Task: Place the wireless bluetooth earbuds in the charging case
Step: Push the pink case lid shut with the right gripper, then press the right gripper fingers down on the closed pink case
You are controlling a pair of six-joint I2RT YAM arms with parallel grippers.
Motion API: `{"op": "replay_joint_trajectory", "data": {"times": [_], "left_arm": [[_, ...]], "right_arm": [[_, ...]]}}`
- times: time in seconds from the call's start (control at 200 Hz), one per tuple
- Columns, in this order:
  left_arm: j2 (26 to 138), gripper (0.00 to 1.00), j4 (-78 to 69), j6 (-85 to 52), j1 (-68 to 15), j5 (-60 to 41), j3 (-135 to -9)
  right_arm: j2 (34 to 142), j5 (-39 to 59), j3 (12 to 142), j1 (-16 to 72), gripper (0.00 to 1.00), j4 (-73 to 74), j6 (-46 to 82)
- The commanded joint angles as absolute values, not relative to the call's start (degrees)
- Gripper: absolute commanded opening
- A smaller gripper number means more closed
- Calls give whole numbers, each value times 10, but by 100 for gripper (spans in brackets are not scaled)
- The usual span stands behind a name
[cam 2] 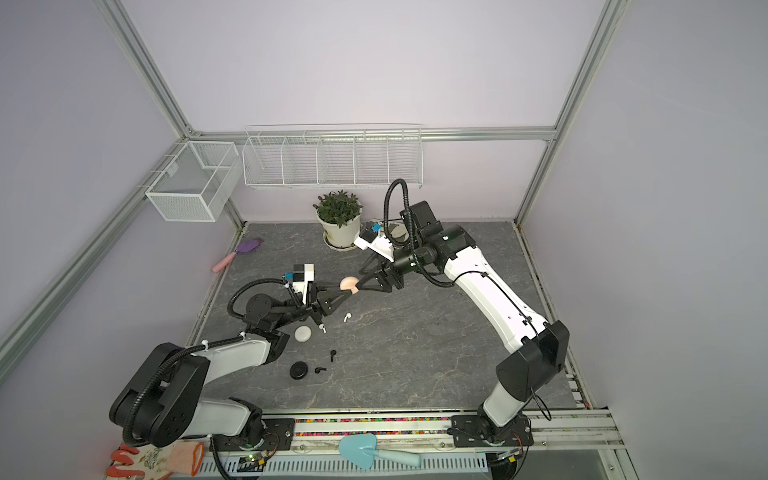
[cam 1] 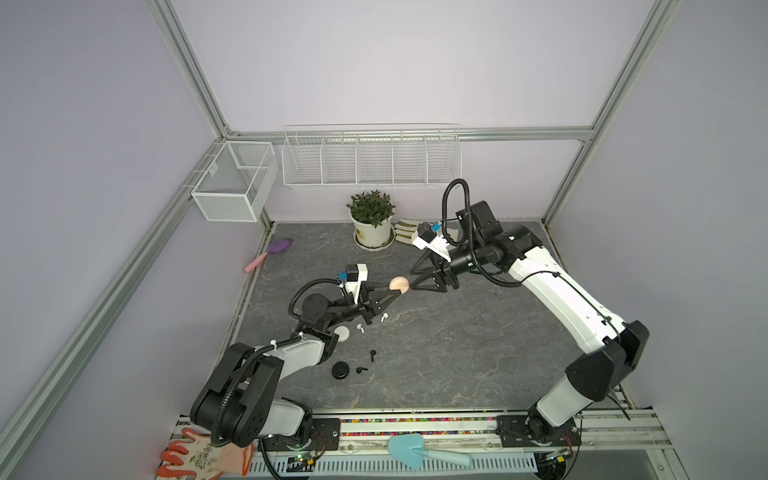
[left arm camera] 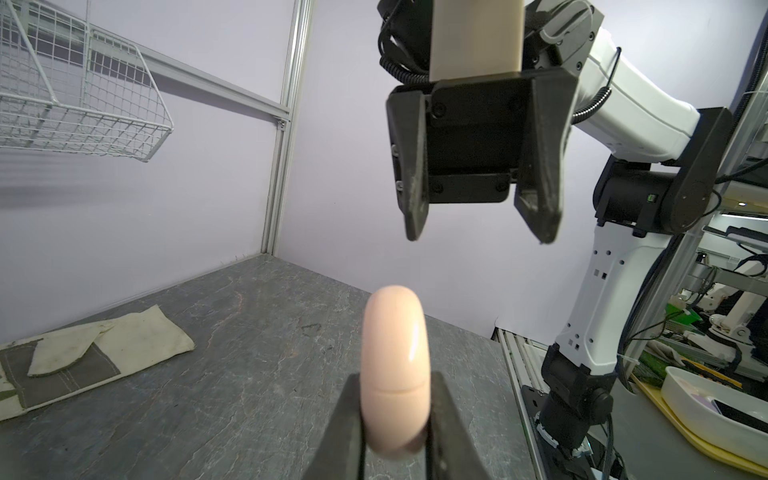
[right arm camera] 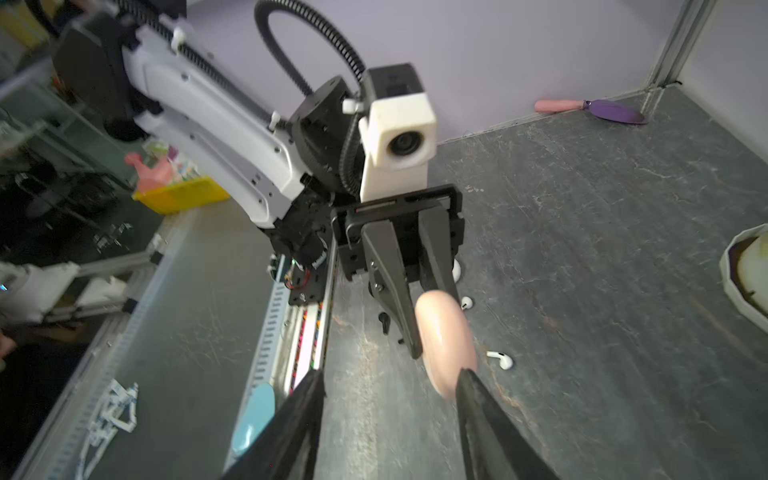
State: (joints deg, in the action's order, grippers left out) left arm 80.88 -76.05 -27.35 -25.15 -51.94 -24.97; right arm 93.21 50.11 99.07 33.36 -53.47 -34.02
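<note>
Peach plastic, glossy and round: in a top view the peach charging case (cam 1: pixel 400 284) is pinched edge-on at the tips of the left gripper (cam 1: pixel 401 290), lifted clear of the grey table (cam 1: pixel 457 353). The right gripper (cam 1: pixel 411 280) meets it tip to tip, fingers spread, just beside the case. On the table under the left gripper lies a white earbud (cam 1: pixel 382 318). Another white earbud (cam 1: pixel 360 328) and a white case (cam 1: pixel 342 333) lie back toward that arm's wrist. Nearer the table's front edge, well apart from both grippers, are a black earbud (cam 1: pixel 372 354), a second black earbud (cam 1: pixel 361 370) and a black case (cam 1: pixel 340 369).

A top view also shows the peach charging case (cam 2: pixel 348 283) clamped in the left gripper (cam 2: pixel 353 291), with the right gripper (cam 2: pixel 360 279) parted next to it.

In the left wrist view the left gripper's fingers (left arm camera: pixel 345 419) clench the peach charging case (left arm camera: pixel 394 365) by its flat faces, and a seam line crosses its rim. Beyond it the right gripper (left arm camera: pixel 478 237) hangs with jaws wide and nothing between them.

In the right wrist view the right gripper's own fingers (right arm camera: pixel 478 399) stand apart and empty. One overlaps the rim of the peach charging case (right arm camera: pixel 444 340); I cannot tell whether it touches. The left gripper (right arm camera: pixel 435 327) grips the case from the opposite side. Past the case, down on the table, lie a white earbud (right arm camera: pixel 500 359) and another white earbud (right arm camera: pixel 465 303).
</note>
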Motion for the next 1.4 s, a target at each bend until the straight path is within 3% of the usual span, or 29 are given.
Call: {"op": "replay_joint_trajectory", "data": {"times": [0.0, 0.09, 0.26, 0.445, 0.72, 1.044, 1.394], "left_arm": [[819, 0, -809, -300, -254, -540, -267], [817, 0, -809, -298, -254, -540, -264], [818, 0, -809, -298, -254, -544, -265], [815, 0, -806, -296, -254, -546, -264], [812, 0, -799, -292, -254, -545, -262], [802, 0, -788, -283, -254, -542, -260], [781, 0, -756, -267, -254, -531, -258]], "right_arm": [[932, 473, 987, 339, 46, -597, -557], [975, 464, 1057, 339, 41, -688, -604], [1064, 456, 1199, 348, 44, -817, -633], [1113, 437, 1269, 366, 46, -856, -635], [1135, 432, 1297, 377, 36, -883, -638], [1146, 424, 1303, 389, 32, -883, -633], [1148, 396, 1301, 404, 18, -872, -613]]}}
